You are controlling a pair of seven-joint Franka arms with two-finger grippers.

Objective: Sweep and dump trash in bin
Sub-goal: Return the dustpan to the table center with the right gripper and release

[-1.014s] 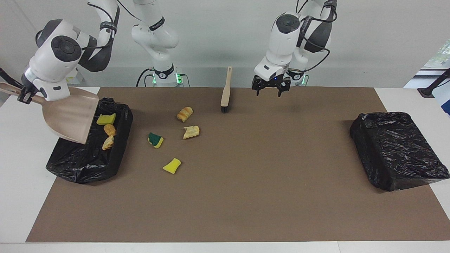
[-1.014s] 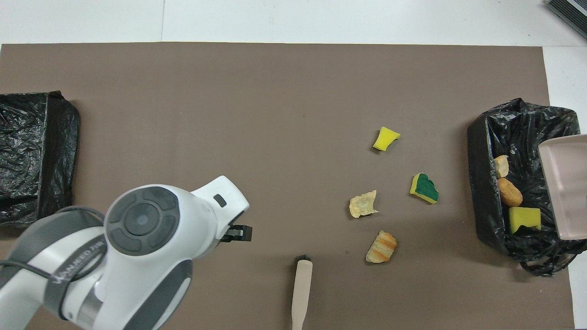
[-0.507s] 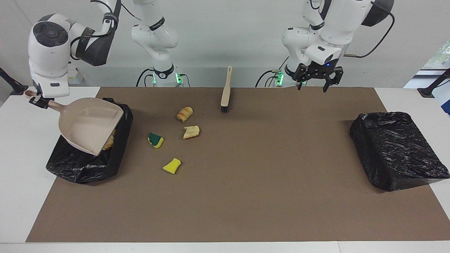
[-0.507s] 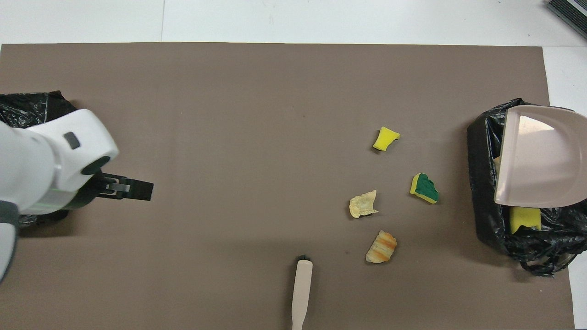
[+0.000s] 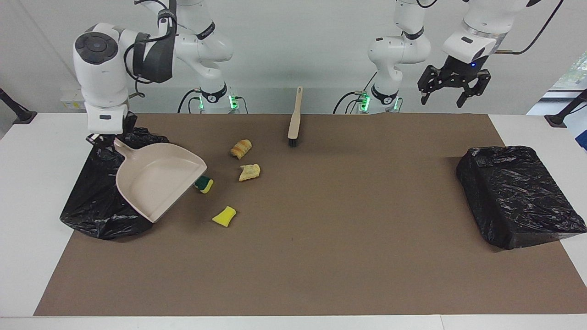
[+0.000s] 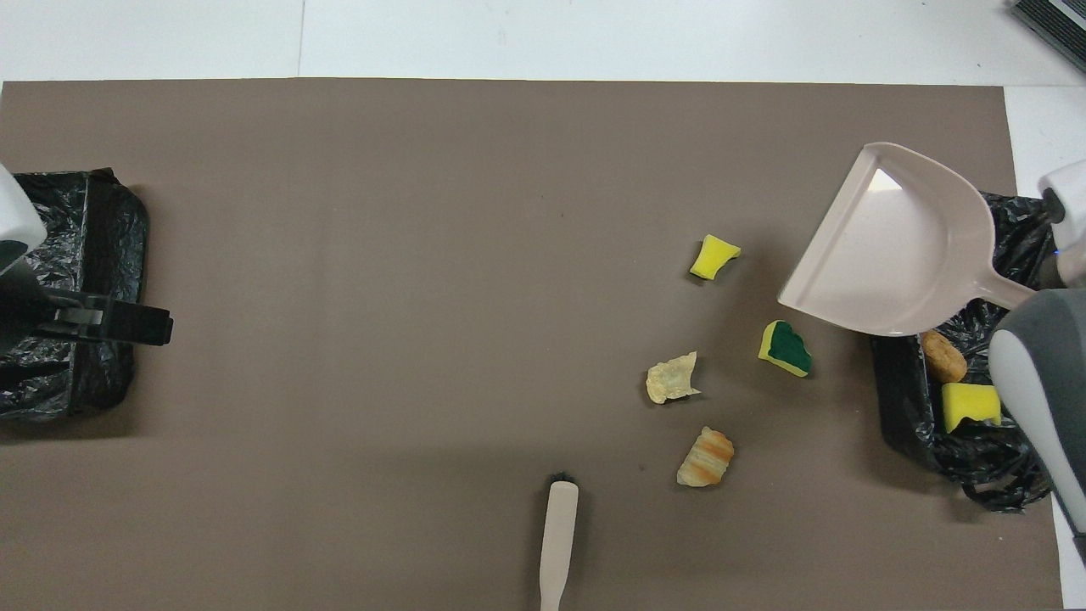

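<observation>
One brush [image 6: 556, 543] lies nearest the robots. Four scraps follow on the mat: striped bread chunk [image 6: 705, 457], pale chunk [image 6: 672, 378], green-and-yellow sponge [image 6: 786, 349], yellow sponge bit [image 6: 713, 256]. At three o'clock overhead, one bin [image 6: 967, 445] shows two more scraps [image 6: 954, 382]. The right gripper [image 5: 102, 141] clenches the dustpan [image 5: 158, 178] handle; the left gripper [image 5: 451, 87], released, hangs over a second bin [image 5: 520, 195] at nine o'clock.

Beige dustpan [image 6: 899, 246] partly over black-lined bin [image 6: 959, 424], four scraps [image 6: 785, 349] and brush [image 6: 556, 547] on brown mat [image 6: 382, 212]
</observation>
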